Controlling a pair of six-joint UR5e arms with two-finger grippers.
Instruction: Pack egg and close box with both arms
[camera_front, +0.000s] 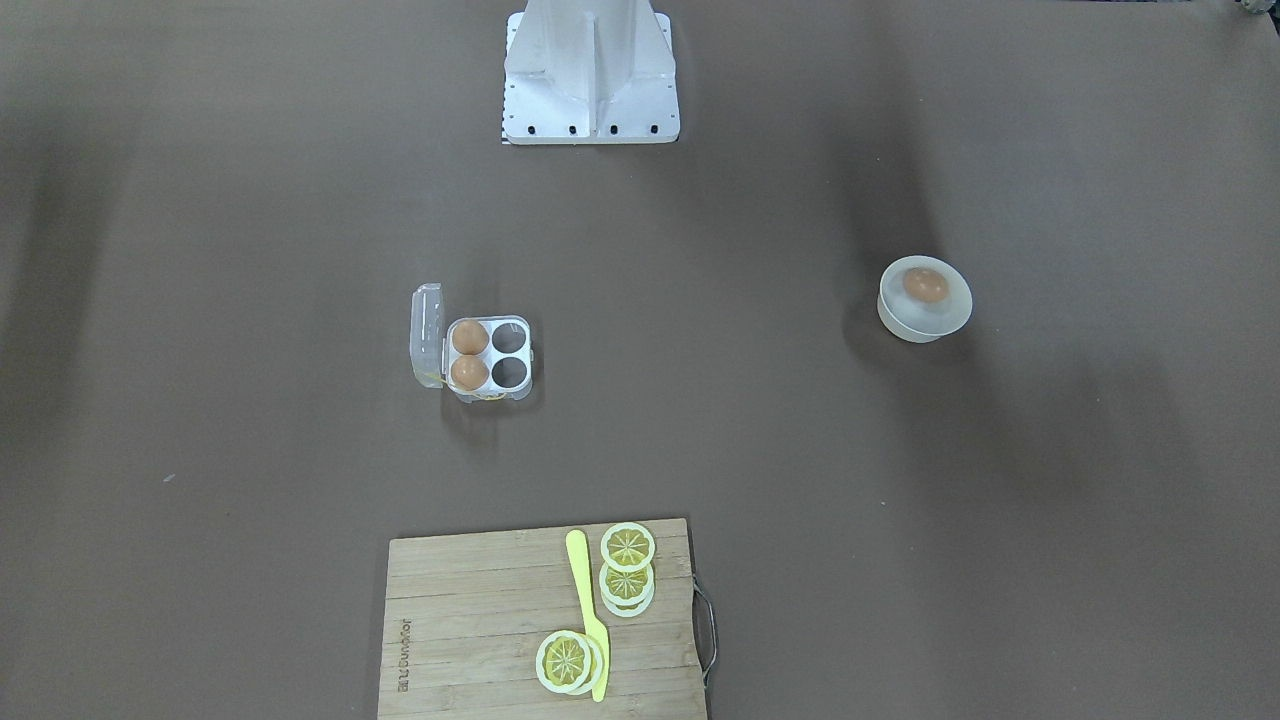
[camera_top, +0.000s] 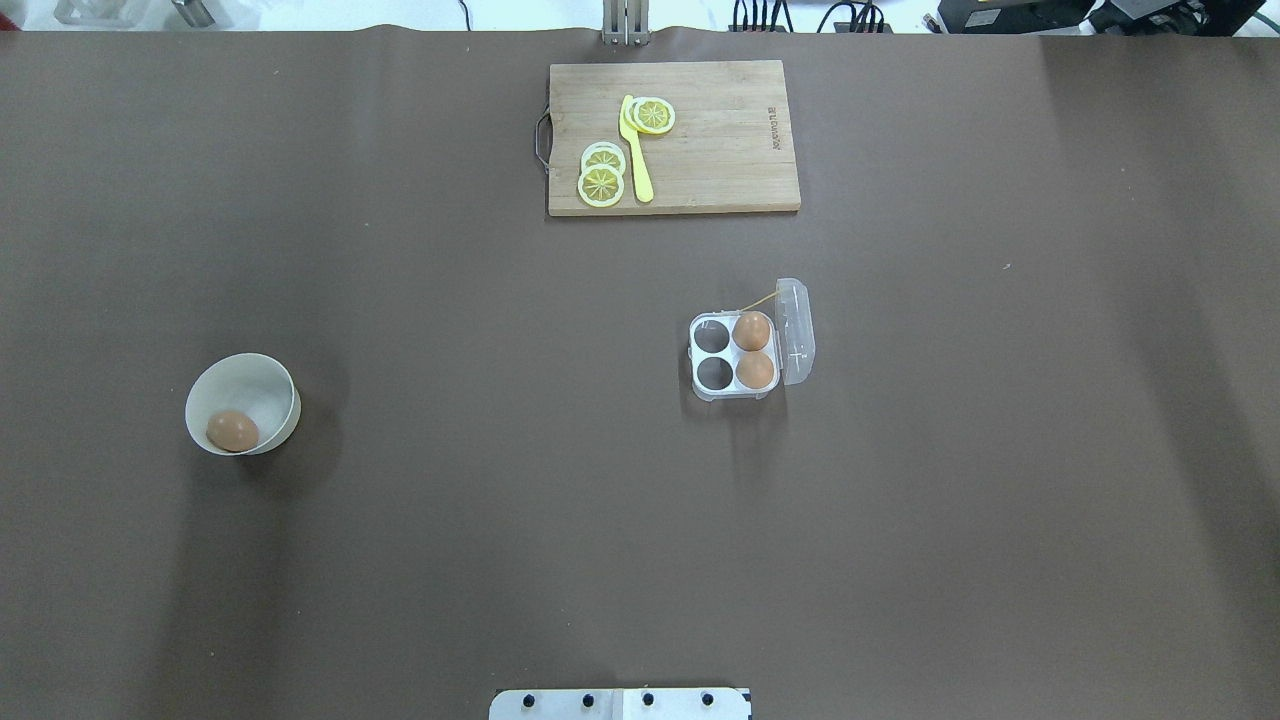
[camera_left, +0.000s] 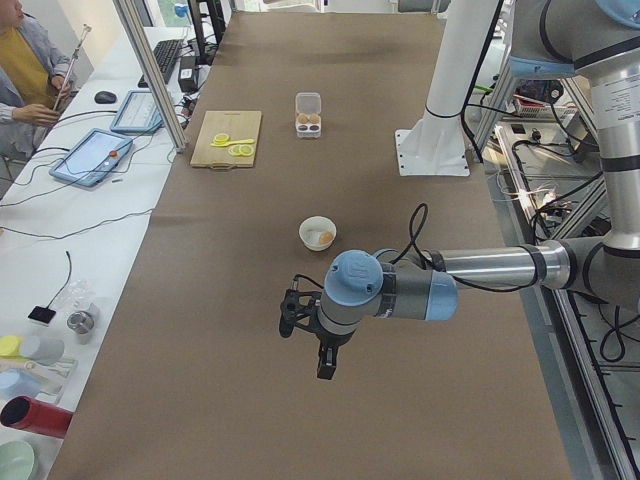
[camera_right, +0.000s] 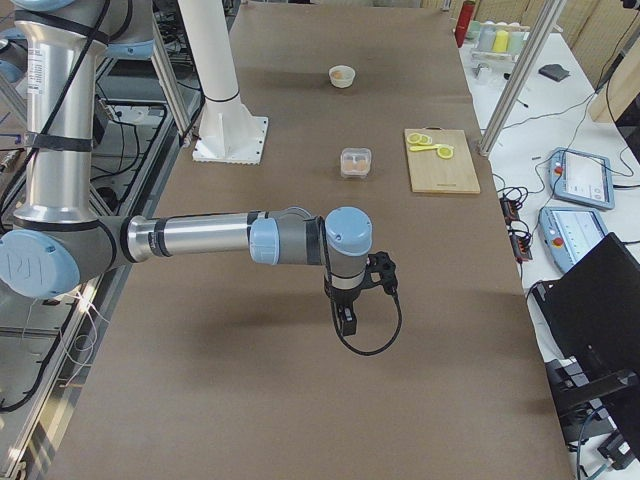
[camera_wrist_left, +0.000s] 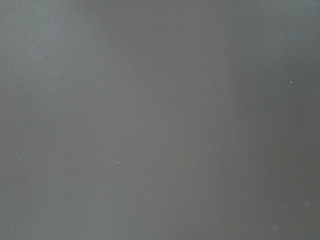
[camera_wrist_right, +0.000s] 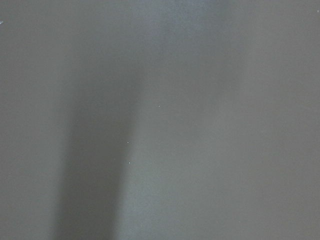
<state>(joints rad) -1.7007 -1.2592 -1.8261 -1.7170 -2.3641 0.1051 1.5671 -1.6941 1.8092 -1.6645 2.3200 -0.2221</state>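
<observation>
Orange-brown egg (camera_top: 232, 431) is seated in round white bowl (camera_top: 266, 384). Left gripper (camera_left: 326, 364) and right gripper (camera_right: 346, 321) are pointed down over brown table (camera_top: 500, 520); finger state cannot be told. Clear-plastic square box (camera_top: 797, 335) is seen open-lidded, two cups filled.

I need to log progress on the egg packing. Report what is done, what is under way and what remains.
Looks done: two eggs sit in the box, lid open. In hand: nothing; the left arm and right arm hang over bare table, away from both bowl and box. Left: move the third egg from the bowl into an empty cup, then shut the lid.
</observation>
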